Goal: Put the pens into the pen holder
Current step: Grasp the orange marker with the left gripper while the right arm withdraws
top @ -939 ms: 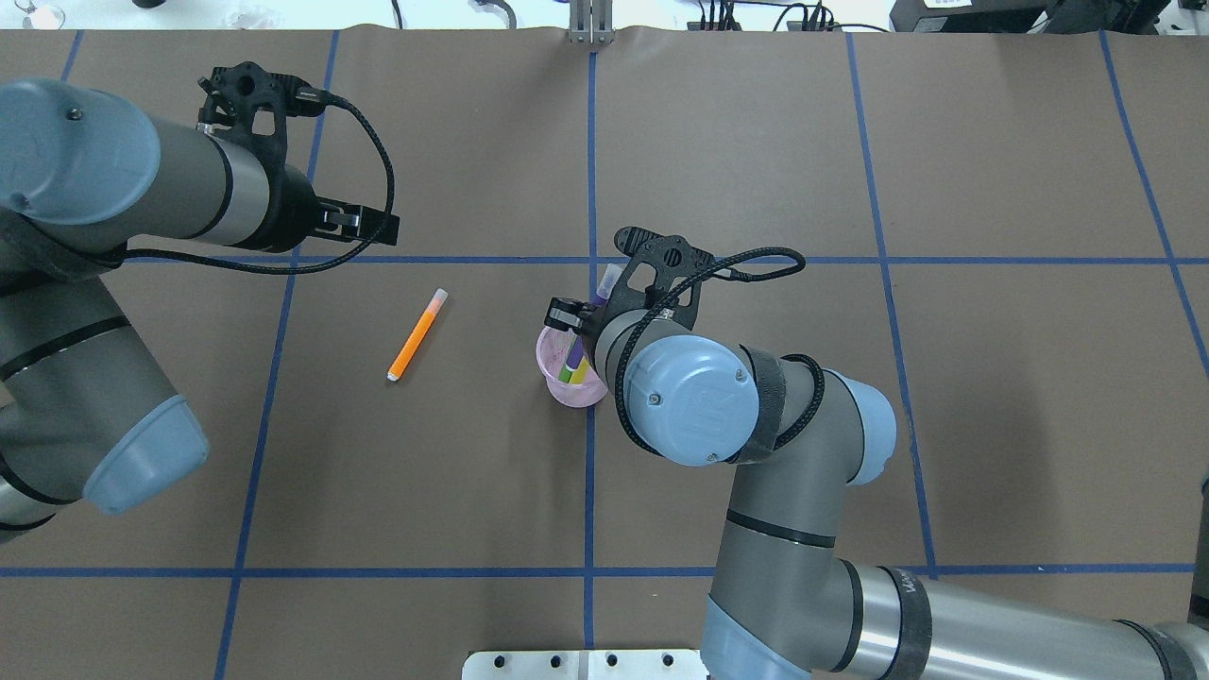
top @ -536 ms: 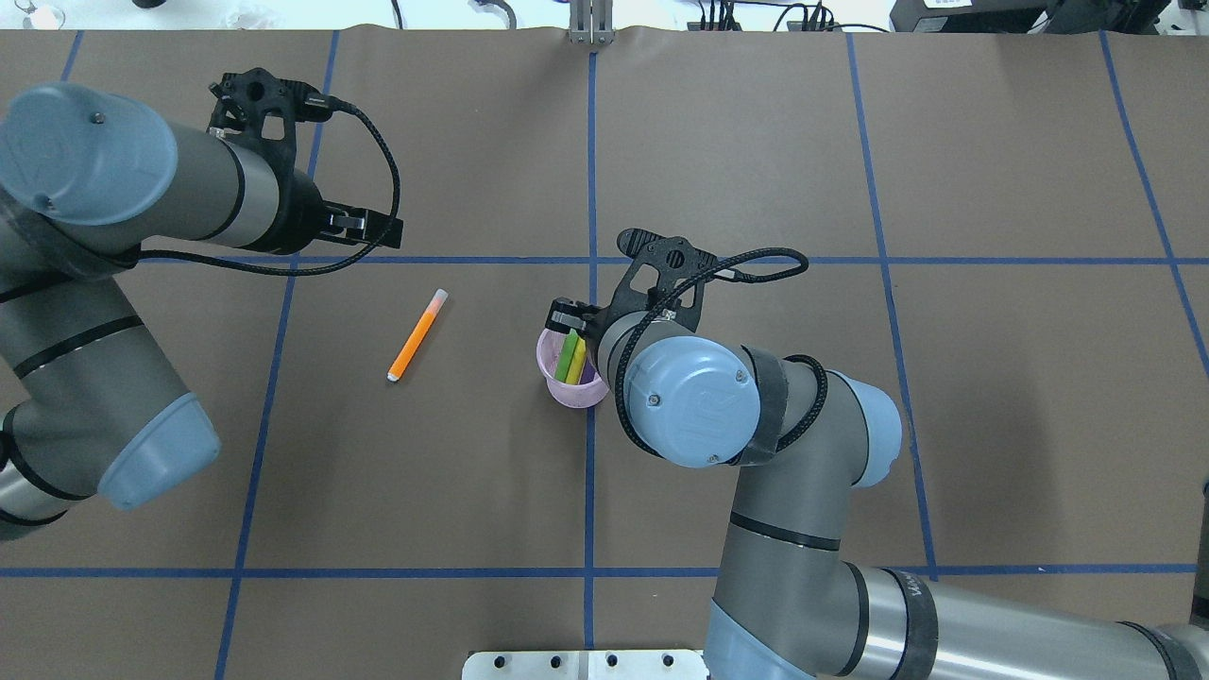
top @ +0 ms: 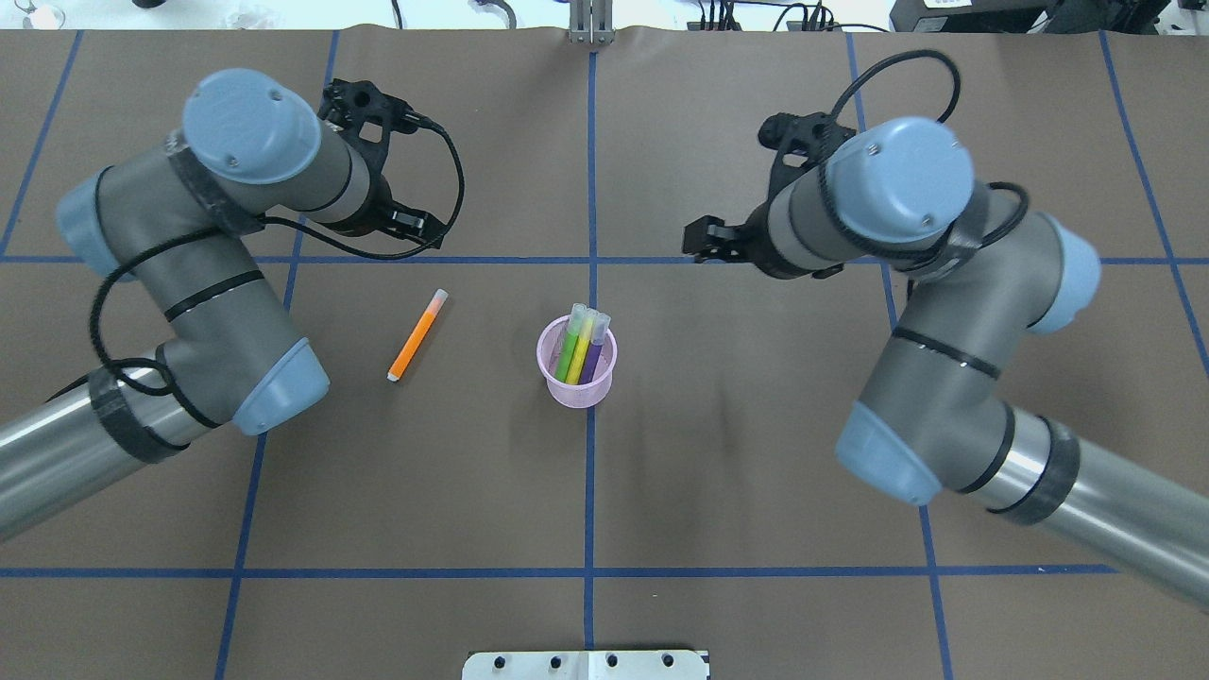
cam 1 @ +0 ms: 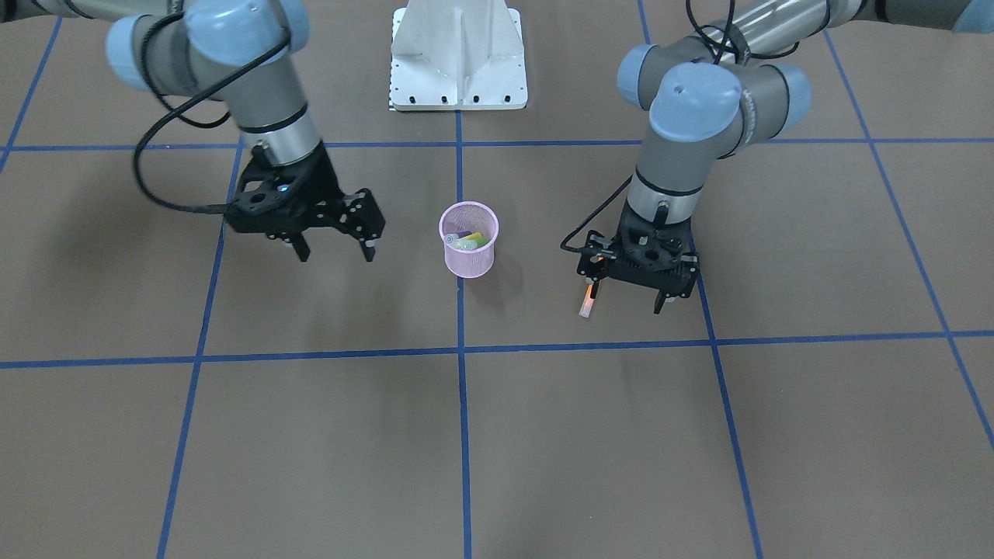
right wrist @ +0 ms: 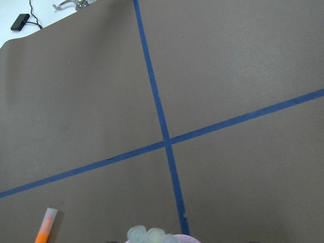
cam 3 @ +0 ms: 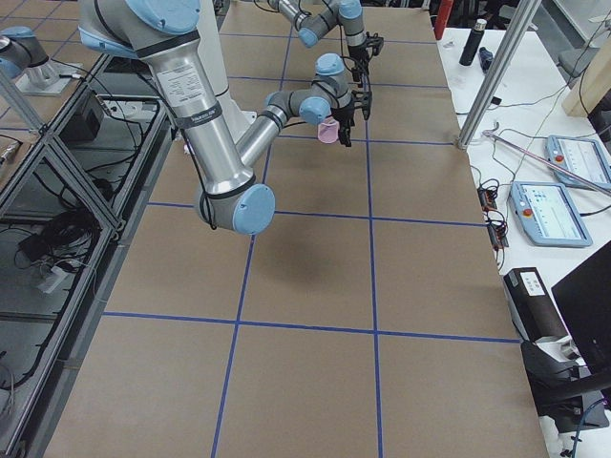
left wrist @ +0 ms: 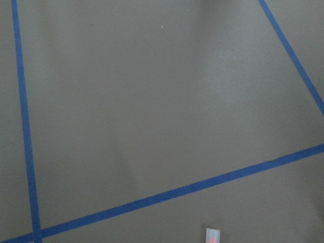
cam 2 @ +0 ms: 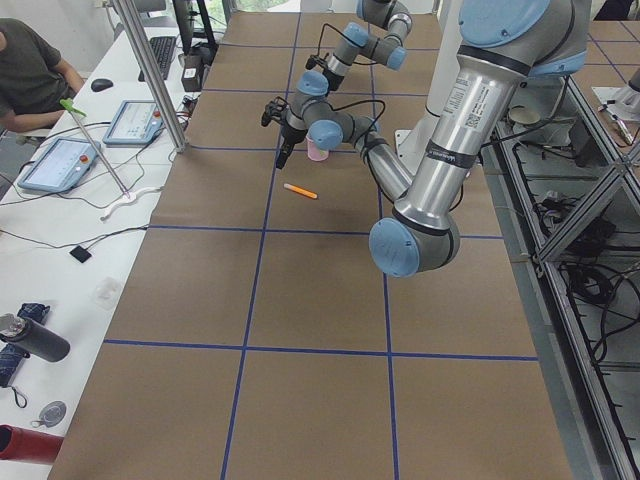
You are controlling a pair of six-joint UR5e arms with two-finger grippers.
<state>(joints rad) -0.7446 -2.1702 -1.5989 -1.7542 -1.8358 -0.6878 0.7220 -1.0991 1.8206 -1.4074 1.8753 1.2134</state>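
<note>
The pink mesh pen holder (top: 577,382) stands upright at the table's middle, also in the front view (cam 1: 469,260). Green, yellow and purple pens (top: 578,345) stand in it, pale caps up; the caps show at the bottom of the right wrist view (right wrist: 147,234). The orange pen (top: 415,336) lies flat on the table to the holder's left, also in the right wrist view (right wrist: 44,229). My left gripper (cam 1: 626,298) is open and empty above the table, just beyond the orange pen's cap end (cam 1: 585,304). My right gripper (cam 1: 334,252) is open and empty, off to the holder's far right in the overhead view (top: 704,241).
Brown table cover with a blue tape grid. The robot's white base plate (cam 1: 458,70) sits at the near-robot edge. Tablets, cables and a person (cam 2: 30,70) are beyond the table's far edge in the left side view.
The purple pen has dropped into the holder. My right gripper has pulled up and away to the far right. My left arm has swung right, towards the orange pen.
</note>
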